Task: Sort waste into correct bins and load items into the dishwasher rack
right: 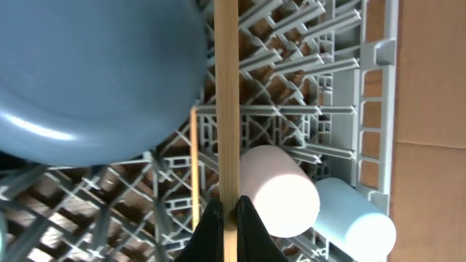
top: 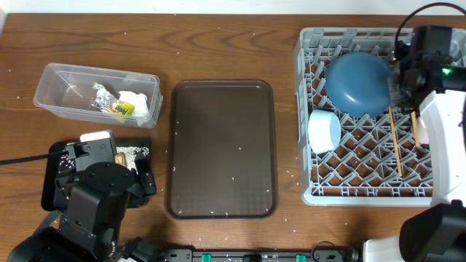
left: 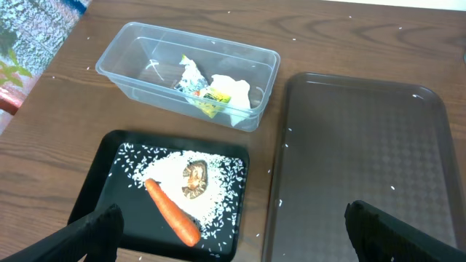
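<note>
The grey dishwasher rack (top: 364,185) holds the blue bowl (top: 357,84), the white bowl (top: 324,131) and one chopstick (top: 395,142) lying on the grid. My right gripper (right: 225,211) is shut on the other chopstick (right: 226,109) above the rack (right: 364,87), beside the pink cup (right: 280,189) and the light blue cup (right: 357,222). My left gripper (left: 231,211) is open and empty over the black tray (left: 109,196), which holds rice (left: 218,200), the carrot (left: 172,212) and a brown morsel (left: 194,178). The clear tub (left: 131,51) holds the wrapper (left: 195,84) and tissue (left: 233,91).
The brown serving tray (top: 222,149) lies between the bins and the rack. Stray rice grains dot the wooden table and the serving tray. My left arm (top: 95,204) covers much of the black tray in the overhead view. A black cable runs off at the left edge.
</note>
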Robot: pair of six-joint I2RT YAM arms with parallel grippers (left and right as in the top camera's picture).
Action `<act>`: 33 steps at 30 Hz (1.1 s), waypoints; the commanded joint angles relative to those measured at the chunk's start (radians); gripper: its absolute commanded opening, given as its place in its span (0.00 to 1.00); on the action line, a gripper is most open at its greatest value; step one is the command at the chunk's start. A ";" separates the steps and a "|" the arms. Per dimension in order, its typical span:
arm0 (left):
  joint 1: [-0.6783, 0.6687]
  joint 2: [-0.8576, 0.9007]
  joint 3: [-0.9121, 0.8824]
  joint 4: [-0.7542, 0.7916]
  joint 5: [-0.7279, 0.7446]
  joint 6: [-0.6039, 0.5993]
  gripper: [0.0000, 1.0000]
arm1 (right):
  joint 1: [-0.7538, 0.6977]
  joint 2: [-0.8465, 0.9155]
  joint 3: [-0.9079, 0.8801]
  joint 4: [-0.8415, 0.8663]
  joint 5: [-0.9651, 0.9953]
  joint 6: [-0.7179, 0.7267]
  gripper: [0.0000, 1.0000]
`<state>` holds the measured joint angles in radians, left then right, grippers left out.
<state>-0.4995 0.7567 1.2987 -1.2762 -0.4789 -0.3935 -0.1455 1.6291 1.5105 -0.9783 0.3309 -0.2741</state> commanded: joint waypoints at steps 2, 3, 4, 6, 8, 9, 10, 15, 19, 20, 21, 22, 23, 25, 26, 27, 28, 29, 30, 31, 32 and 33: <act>0.000 0.001 0.013 -0.003 -0.023 -0.012 0.98 | -0.023 0.028 -0.030 0.003 -0.010 -0.025 0.01; 0.000 0.001 0.013 -0.003 -0.023 -0.012 0.98 | -0.023 0.037 -0.043 0.002 -0.020 -0.018 0.01; 0.000 0.001 0.013 -0.003 -0.023 -0.012 0.98 | -0.021 0.045 -0.055 -0.002 -0.025 -0.010 0.01; 0.000 0.001 0.013 -0.003 -0.023 -0.012 0.98 | -0.018 0.060 -0.079 -0.005 -0.024 0.011 0.05; 0.000 0.001 0.013 -0.003 -0.023 -0.012 0.98 | -0.018 0.064 -0.098 -0.002 -0.023 0.012 0.25; 0.000 0.001 0.013 -0.003 -0.023 -0.012 0.98 | -0.018 0.064 -0.100 -0.002 -0.021 0.014 0.36; 0.000 0.001 0.013 -0.003 -0.023 -0.012 0.98 | -0.017 0.063 -0.098 0.001 -0.020 0.019 0.41; 0.000 0.001 0.013 -0.003 -0.023 -0.012 0.98 | 0.004 0.022 -0.064 -0.006 -0.018 0.066 0.49; 0.000 0.001 0.013 -0.003 -0.023 -0.012 0.98 | 0.077 -0.072 -0.034 -0.034 -0.104 0.110 0.50; 0.000 0.001 0.013 -0.003 -0.023 -0.012 0.98 | 0.103 -0.100 -0.030 -0.041 -0.153 0.110 0.51; 0.000 0.001 0.013 -0.003 -0.023 -0.012 0.98 | 0.144 -0.142 -0.029 -0.044 -0.226 0.122 0.54; 0.000 0.001 0.013 -0.003 -0.023 -0.012 0.98 | 0.182 -0.177 -0.029 -0.043 -0.294 0.141 0.57; 0.000 0.001 0.013 -0.003 -0.023 -0.012 0.98 | 0.225 -0.212 -0.029 -0.042 -0.363 0.156 0.65; 0.000 0.001 0.013 -0.003 -0.023 -0.012 0.98 | 0.306 -0.271 -0.029 -0.032 -0.468 0.175 0.99; 0.000 0.001 0.013 -0.003 -0.023 -0.012 0.98 | 0.343 -0.297 -0.029 -0.027 -0.499 0.177 0.99; 0.000 0.001 0.013 -0.003 -0.023 -0.012 0.98 | 0.384 -0.325 -0.029 -0.023 -0.517 0.177 0.99; 0.000 0.001 0.013 -0.003 -0.023 -0.012 0.98 | 0.415 -0.348 -0.029 -0.020 -0.523 0.181 0.99; 0.000 0.001 0.013 -0.003 -0.023 -0.012 0.98 | 0.450 -0.370 -0.029 -0.019 -0.522 0.190 0.99; 0.000 0.001 0.013 -0.003 -0.023 -0.012 0.98 | 0.482 -0.391 -0.029 -0.022 -0.522 0.191 0.99; 0.000 0.001 0.013 -0.003 -0.023 -0.012 0.98 | 0.509 -0.409 -0.029 -0.028 -0.523 0.192 0.99; 0.000 0.001 0.013 -0.003 -0.023 -0.012 0.98 | 0.531 -0.423 -0.029 -0.036 -0.523 0.192 0.99; 0.000 0.001 0.013 -0.003 -0.023 -0.012 0.98 | 0.550 -0.436 -0.029 -0.048 -0.523 0.192 0.99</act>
<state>-0.4995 0.7567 1.2987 -1.2762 -0.4789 -0.3935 0.3550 1.2190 1.4715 -1.0107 -0.1402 -0.1120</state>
